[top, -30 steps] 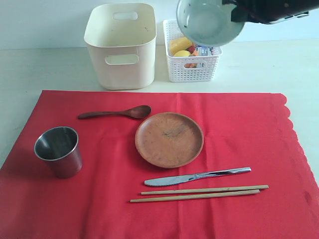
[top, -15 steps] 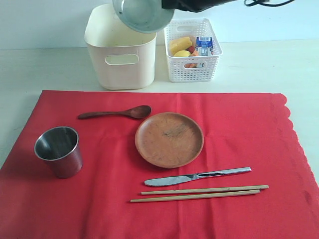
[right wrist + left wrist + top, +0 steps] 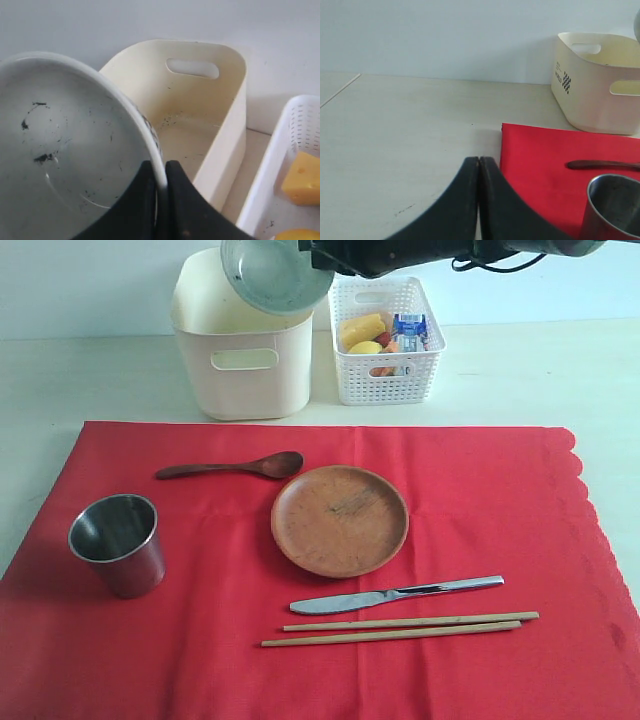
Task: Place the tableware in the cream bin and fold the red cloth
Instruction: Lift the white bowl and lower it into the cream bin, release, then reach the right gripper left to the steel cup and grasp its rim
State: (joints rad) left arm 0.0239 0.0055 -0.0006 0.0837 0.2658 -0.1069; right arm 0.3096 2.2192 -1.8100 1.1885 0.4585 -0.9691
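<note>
In 1 second we carried the bowl (image 3: 268, 275) from above the white basket (image 3: 385, 380) leftward to the bin (image 3: 240, 380). Over the last half second it only edged a little further left and down. It hung tilted over the bin's far right part, its inside turned toward the near side, not yet in the bin. The right gripper (image 3: 161, 172) was clamped on the bowl's rim, 1 finger on each side of the wall.

We judged the 1st piece of tableware ready to be let go into the bin. 5 pieces were left on the cloth (image 3: 480, 520): the cup (image 3: 118, 543) near left, the spoon (image 3: 232, 467) behind it, the plate (image 3: 340, 520) in the middle, and the knife (image 3: 395, 595) and chopsticks (image 3: 400, 628) near right. None of these had shifted. Folding could not begin while they lay there.

The left gripper (image 3: 479, 165) hung over bare table by the cloth's left edge, its fingers pressed together with nothing between them.

As for writing, the bin's left end bore a small line of print beside a checkered mark (image 3: 564, 79), too small for us to read. The blue-white carton (image 3: 408, 325) in the basket had print we could not make out either.
</note>
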